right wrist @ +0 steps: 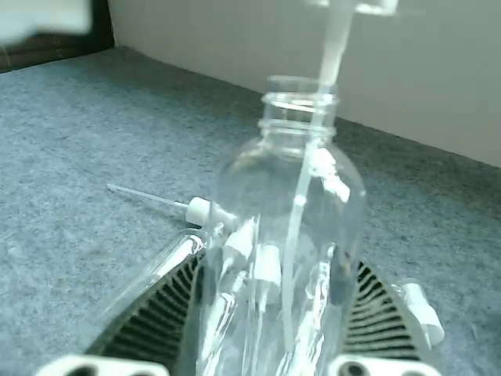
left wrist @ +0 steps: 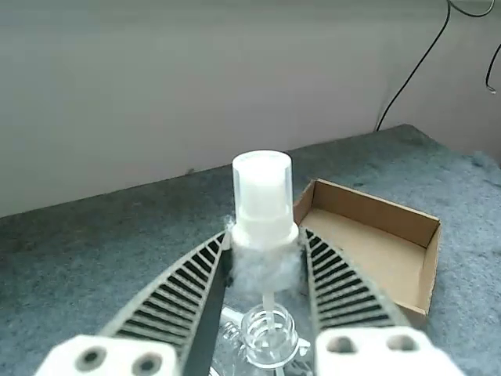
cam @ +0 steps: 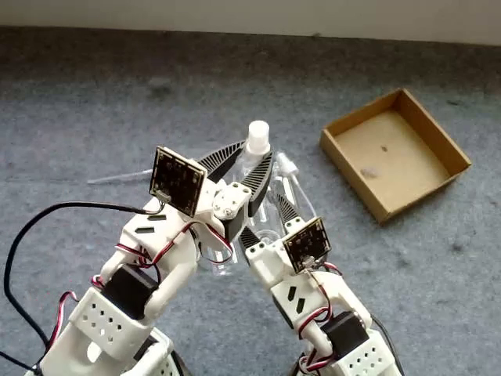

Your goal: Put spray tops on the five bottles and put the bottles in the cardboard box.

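Right pincer [right wrist: 274,258]: I clamp the bottle [right wrist: 286,204] upright, neck up; my left pincer [left wrist: 264,239] pinches the spray top [left wrist: 262,196] above it, tube [right wrist: 335,35] down the neck. Cardboard box [cam: 391,149] at 2 o'clock for the drop.

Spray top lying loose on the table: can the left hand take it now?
Probably not: the left hand is full, shut on another spray top above the bottle that the right hand holds.

In the high view the clear bottle [cam: 221,262] at centre is largely hidden behind the left arm [cam: 149,258] and right arm [cam: 313,290] — their bases run off the lower edge. In the right wrist view the spray top [right wrist: 335,35] is cut by the frame edge — most of its head lost.
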Available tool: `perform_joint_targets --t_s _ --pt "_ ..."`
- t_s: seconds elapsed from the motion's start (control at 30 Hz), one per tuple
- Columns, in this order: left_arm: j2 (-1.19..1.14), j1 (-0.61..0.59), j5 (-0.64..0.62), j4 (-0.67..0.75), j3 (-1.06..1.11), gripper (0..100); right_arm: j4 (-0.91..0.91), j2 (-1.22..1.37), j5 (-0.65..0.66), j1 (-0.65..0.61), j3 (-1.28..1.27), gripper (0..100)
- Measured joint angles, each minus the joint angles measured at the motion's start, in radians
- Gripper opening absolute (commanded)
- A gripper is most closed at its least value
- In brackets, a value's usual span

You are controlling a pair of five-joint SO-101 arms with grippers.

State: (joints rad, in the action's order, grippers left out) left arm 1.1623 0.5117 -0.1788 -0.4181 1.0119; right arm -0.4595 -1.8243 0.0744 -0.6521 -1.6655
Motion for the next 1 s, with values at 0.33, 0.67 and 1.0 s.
perform_joint_targets --t_s 0.33,0.67,1.0 --pt "0.121 0.008 0.0 -0.121 0.054 2 0.0 0.0 0.0 -0.002 0.0 15.2" --pt "0.296 0.008 -0.003 -0.118 0.235 2 -0.002 0.003 0.003 0.009 0.0 15.3" --pt "0.304 0.009 -0.002 -0.069 0.242 2 0.058 0.003 0.003 0.034 0.0 15.3"
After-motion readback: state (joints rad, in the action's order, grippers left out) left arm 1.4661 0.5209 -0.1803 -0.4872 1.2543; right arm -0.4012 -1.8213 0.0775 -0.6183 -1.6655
